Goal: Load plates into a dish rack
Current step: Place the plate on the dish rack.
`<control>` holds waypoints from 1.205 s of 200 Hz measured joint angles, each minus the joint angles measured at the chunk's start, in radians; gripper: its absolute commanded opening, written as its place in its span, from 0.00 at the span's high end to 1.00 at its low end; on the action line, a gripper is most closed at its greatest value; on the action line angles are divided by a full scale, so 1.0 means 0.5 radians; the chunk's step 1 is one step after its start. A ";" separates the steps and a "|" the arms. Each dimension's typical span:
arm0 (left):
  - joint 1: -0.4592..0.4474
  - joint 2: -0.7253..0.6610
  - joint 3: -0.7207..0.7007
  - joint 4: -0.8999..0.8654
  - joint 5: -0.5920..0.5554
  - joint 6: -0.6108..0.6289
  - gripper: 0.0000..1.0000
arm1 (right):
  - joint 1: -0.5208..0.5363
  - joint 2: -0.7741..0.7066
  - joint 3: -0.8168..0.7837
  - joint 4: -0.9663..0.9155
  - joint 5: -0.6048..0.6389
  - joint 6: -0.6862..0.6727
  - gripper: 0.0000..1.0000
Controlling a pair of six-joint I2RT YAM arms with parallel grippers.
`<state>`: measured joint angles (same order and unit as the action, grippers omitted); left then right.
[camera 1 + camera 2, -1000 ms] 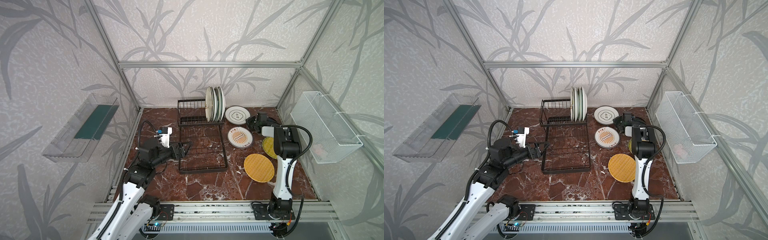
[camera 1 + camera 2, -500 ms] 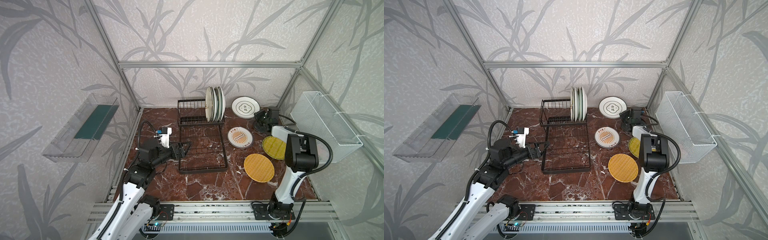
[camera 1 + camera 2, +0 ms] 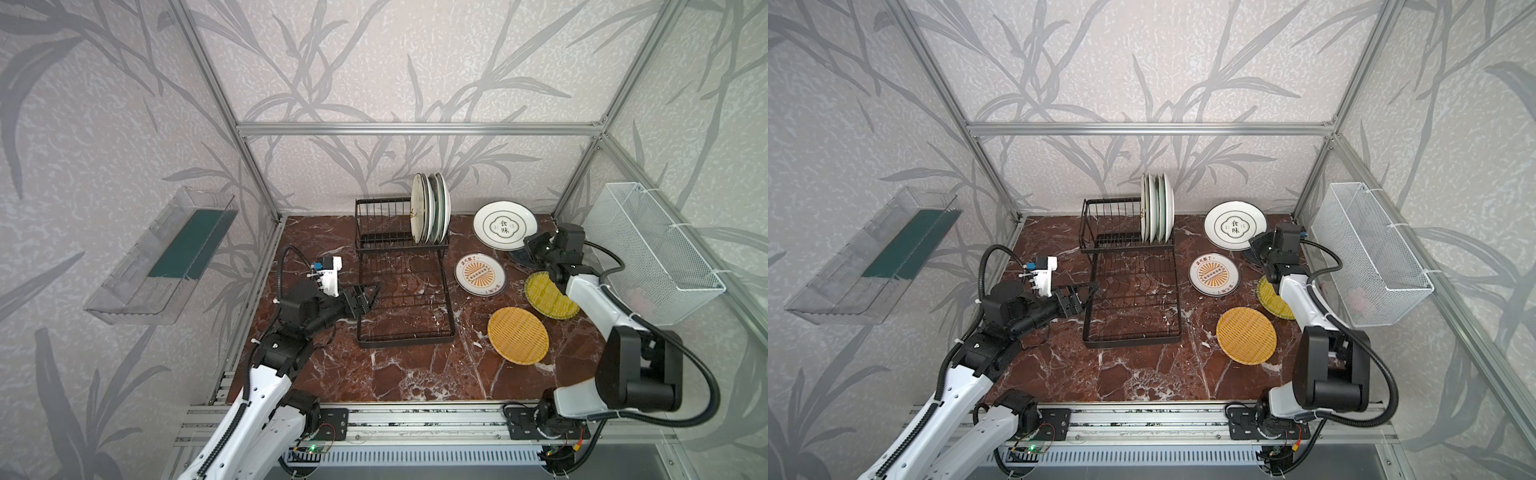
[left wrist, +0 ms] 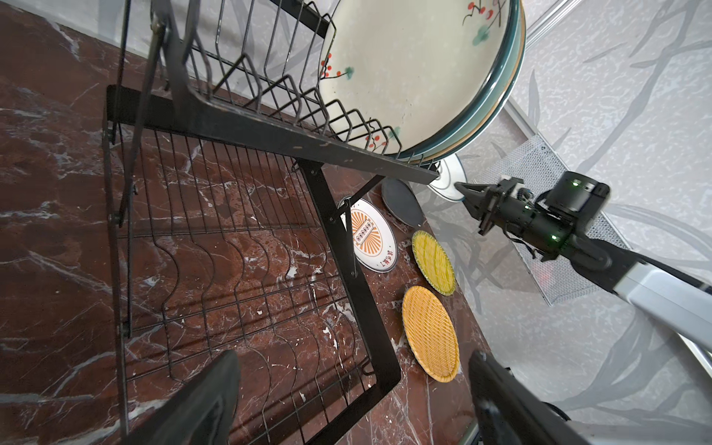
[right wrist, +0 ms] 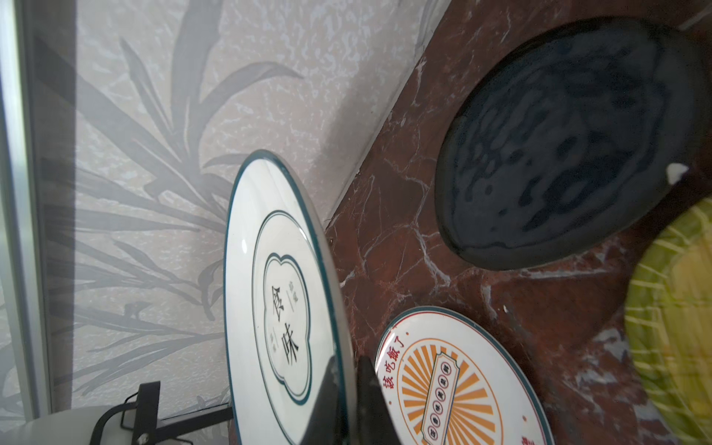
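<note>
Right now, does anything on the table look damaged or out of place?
The dark plate, flat on the table, has a small white notch on its rim that looks like a chip. The white plate is tilted only because the right gripper is shut on its rim. Nothing else stands out.

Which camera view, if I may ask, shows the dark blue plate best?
The right wrist view: the dark blue plate fills much of the picture, nearly whole, its mottled glaze clear. In both top views only a sliver peeks out behind the right arm. The left wrist view shows it small and foreshortened.
</note>
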<state>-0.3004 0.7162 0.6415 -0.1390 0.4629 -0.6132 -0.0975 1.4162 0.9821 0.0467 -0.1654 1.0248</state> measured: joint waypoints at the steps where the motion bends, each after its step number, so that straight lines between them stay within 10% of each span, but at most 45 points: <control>1: -0.006 0.002 0.000 0.005 -0.005 -0.003 0.10 | 0.000 -0.010 -0.004 -0.005 0.000 -0.001 1.00; 53: -0.618 0.079 -0.044 0.240 -0.510 0.109 0.11 | 0.000 -0.450 -0.214 -0.439 -0.044 -0.057 1.00; 113: -1.236 0.610 -0.060 0.723 -1.015 0.837 0.01 | 0.044 -0.809 -0.211 -1.064 -0.052 -0.162 1.00; 241: -1.532 1.754 0.655 1.146 -0.824 2.179 0.28 | 0.162 -0.903 -0.142 -1.609 -0.037 -0.227 1.00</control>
<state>-1.0664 1.5932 0.9691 0.4339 0.0509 0.4763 -0.0166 0.9649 0.9112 -0.7578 -0.1837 0.9112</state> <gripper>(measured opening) 0.792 0.077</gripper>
